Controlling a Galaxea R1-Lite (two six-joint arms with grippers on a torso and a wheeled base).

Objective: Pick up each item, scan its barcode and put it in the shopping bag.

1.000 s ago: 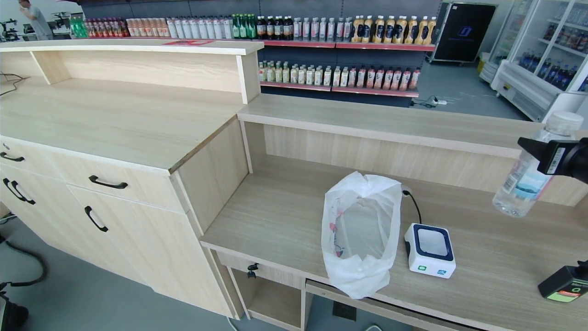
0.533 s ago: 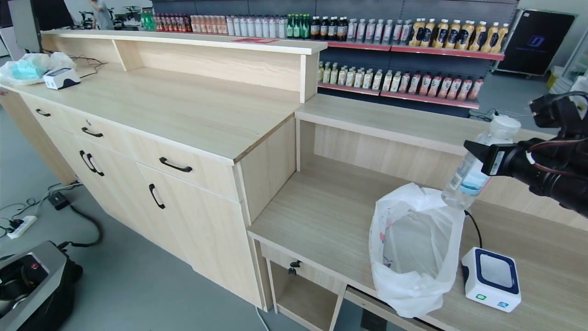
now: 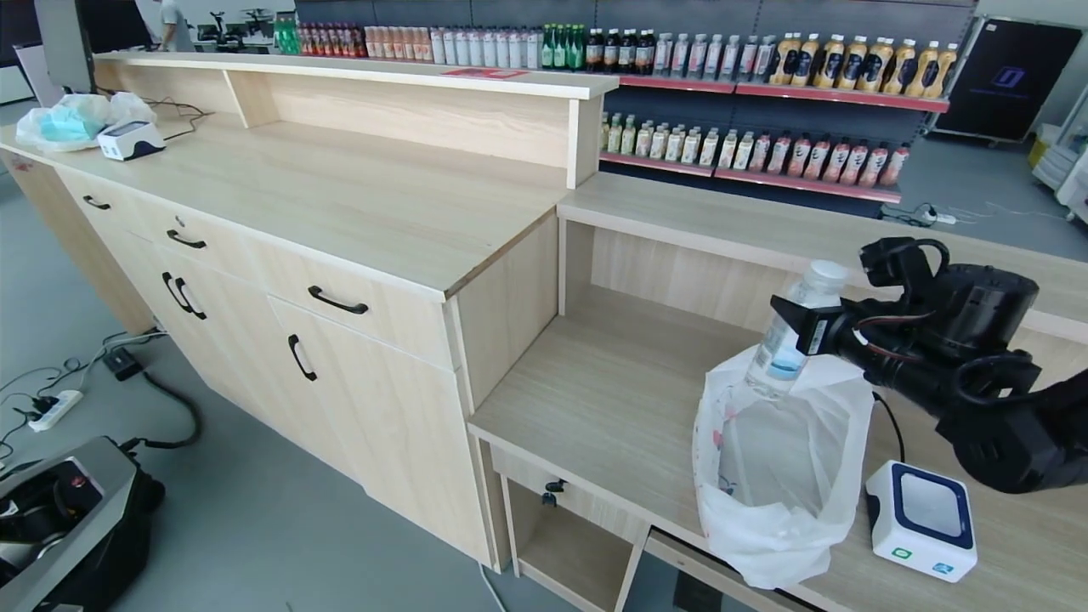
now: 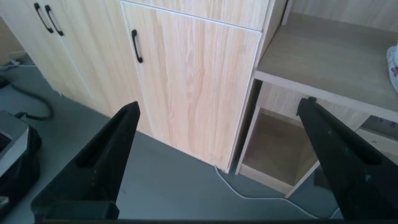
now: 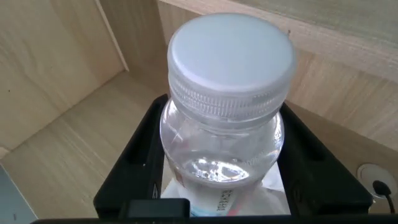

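Note:
A clear water bottle (image 3: 786,337) with a white cap (image 5: 231,61) hangs upright over the open mouth of the white plastic shopping bag (image 3: 778,463), its base at the bag's rim. My right gripper (image 3: 799,327) is shut on the water bottle's upper body; its black fingers (image 5: 134,158) flank the bottle on both sides. A white and blue barcode scanner (image 3: 922,520) lies on the low counter just right of the bag. My left gripper (image 4: 217,162) is open, fingers wide apart, hanging over the floor in front of the cabinet doors (image 4: 193,81).
The low counter (image 3: 612,382) holds the bag and scanner below a raised ledge (image 3: 765,225). To the left, the taller counter (image 3: 323,191) has drawers, a second scanner (image 3: 129,140) and a bag (image 3: 68,119). Drink shelves (image 3: 748,102) stand behind. Cables (image 3: 59,399) lie on the floor.
The head view has shifted. My right arm carried the water bottle leftward and down, from beside the scanner to over the bag's mouth.

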